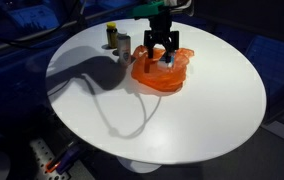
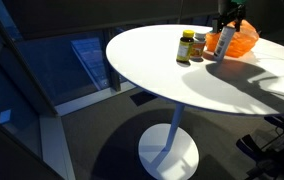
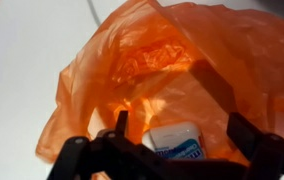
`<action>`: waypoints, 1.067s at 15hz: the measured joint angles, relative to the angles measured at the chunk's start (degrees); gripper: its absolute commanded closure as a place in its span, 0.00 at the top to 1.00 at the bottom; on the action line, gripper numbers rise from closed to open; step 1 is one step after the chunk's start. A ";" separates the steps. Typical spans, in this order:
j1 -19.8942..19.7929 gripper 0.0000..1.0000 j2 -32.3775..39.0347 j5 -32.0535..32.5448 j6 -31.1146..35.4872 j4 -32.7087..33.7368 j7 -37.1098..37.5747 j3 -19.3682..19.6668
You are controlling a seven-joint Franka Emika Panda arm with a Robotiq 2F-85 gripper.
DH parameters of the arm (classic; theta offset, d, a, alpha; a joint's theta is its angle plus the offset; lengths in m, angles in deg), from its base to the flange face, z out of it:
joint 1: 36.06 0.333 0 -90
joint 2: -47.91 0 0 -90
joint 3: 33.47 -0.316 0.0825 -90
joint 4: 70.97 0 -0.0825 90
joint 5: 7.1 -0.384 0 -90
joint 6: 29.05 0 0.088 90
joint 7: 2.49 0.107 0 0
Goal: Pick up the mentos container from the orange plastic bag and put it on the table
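The orange plastic bag lies crumpled on the round white table; it also shows in an exterior view and fills the wrist view. The mentos container, white with a blue label, lies inside the bag's opening. My gripper hangs just over the bag with its fingers open, one on each side of the container, not touching it. In an exterior view the container shows as a small blue-white spot between the fingers.
Two small jars stand on the table beside the bag, toward the far edge; they also show in an exterior view. A bottle stands next to the bag. A cable shadow crosses the tabletop.
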 measured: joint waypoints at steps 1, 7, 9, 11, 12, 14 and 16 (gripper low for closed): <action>0.01 1.00 0.00 0.00 -0.19 0.03 0.00 -0.11; -0.41 1.00 0.00 -0.03 0.48 0.04 -0.26 -0.21; -1.06 1.00 0.00 -0.52 2.06 0.04 -0.73 -0.20; -2.02 1.00 0.00 -1.86 3.95 0.04 -2.03 -0.21; -2.50 1.00 0.00 -2.66 4.82 0.05 -2.88 -0.22; -3.43 1.00 0.00 -4.53 6.40 0.05 -5.01 -0.26; -4.10 1.00 0.01 -6.16 7.75 0.06 -6.95 -0.33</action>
